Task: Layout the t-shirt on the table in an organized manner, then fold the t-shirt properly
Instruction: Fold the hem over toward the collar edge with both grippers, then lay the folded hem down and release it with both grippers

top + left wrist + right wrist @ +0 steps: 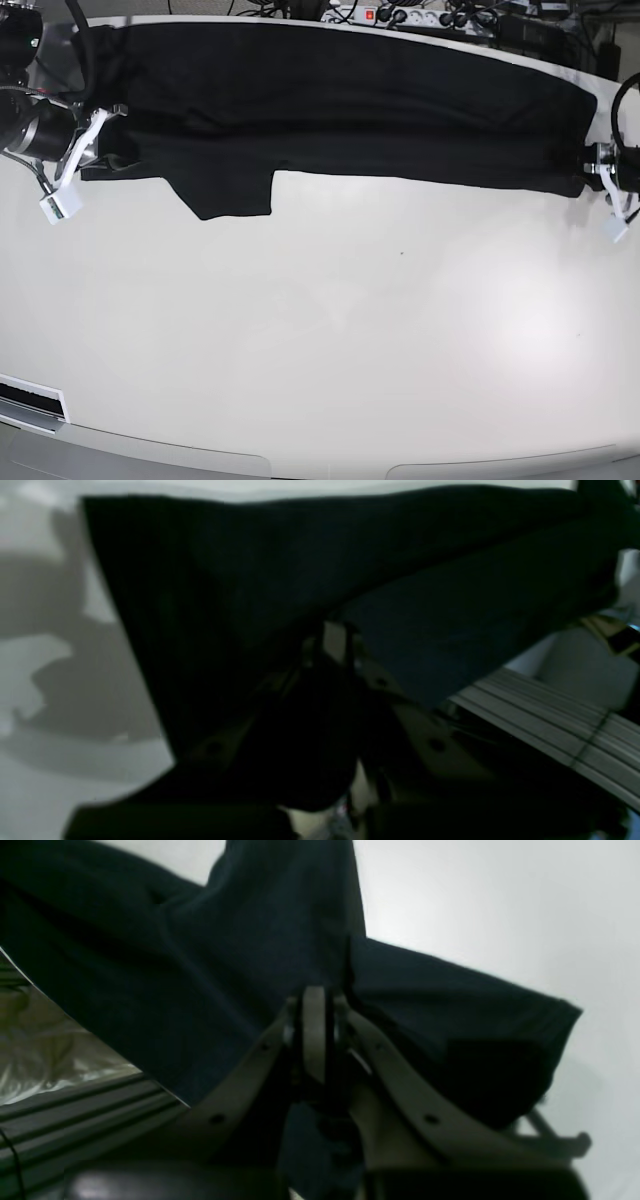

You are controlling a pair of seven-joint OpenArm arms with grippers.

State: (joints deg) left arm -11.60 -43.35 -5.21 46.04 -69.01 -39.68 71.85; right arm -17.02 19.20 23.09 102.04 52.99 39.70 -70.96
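The t-shirt point(350, 110) stretches taut between left fingers point(335, 640) and right fingers point(315, 1010), both clamped on its ends

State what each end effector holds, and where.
Both hold the t-shirt: the right end effector pinches one end, the left end effector the opposite end.

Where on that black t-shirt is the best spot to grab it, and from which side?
By its two outer ends, from the sides. The t-shirt lies stretched in a long band across the far part of the table, so a pinch at each end keeps it taut. The right gripper and left gripper are already shut on the cloth there, one at each end.
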